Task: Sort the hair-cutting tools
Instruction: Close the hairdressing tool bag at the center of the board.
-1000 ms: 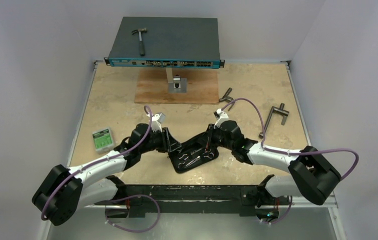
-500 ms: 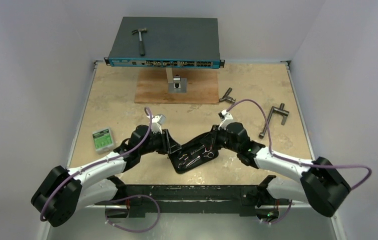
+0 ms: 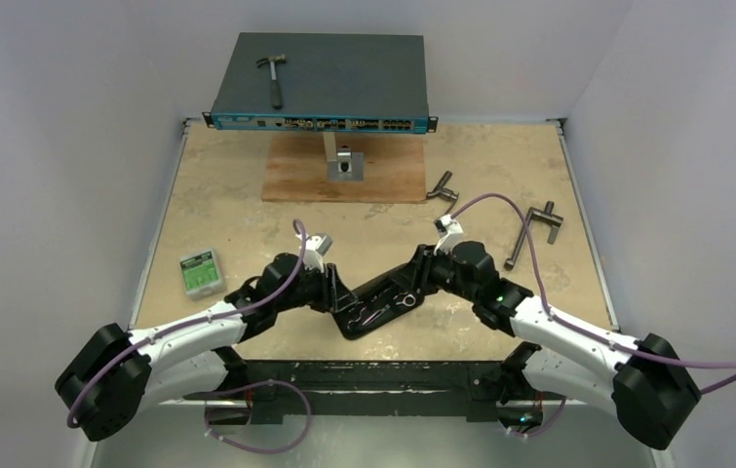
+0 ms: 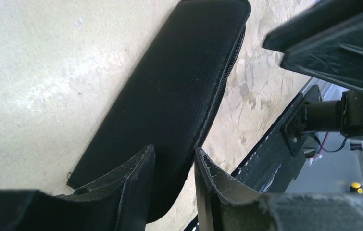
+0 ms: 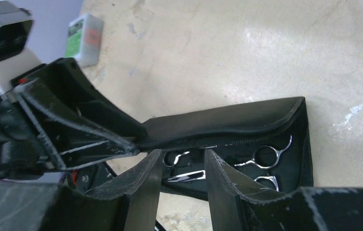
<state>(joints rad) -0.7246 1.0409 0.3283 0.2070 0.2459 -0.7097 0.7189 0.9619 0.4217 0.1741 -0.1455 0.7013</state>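
Note:
A black zip case (image 3: 383, 304) lies open in the middle of the table, near the front edge. Two silver scissors rest inside it, one (image 5: 265, 157) at the right end and the other (image 5: 187, 175) toward the middle. Both scissors (image 3: 405, 298) also show in the top view. My left gripper (image 3: 336, 292) is part open at the raised case lid (image 5: 218, 126), and that lid (image 4: 169, 101) runs between its fingers (image 4: 138, 185). My right gripper (image 5: 181, 161) hovers open just above the case interior, with nothing between its fingers (image 5: 225, 180).
A hammer (image 3: 272, 78) lies on a blue network switch (image 3: 344, 88) at the back, above a wooden board (image 3: 295, 177). Two grey T-handled tools (image 3: 442, 185) (image 3: 535, 230) lie at the right. A green-and-white box (image 3: 200, 273) sits at the left.
My right gripper has gone from shut to open over the case, and its elbow has swung right. My left gripper has shifted slightly nearer with the lid.

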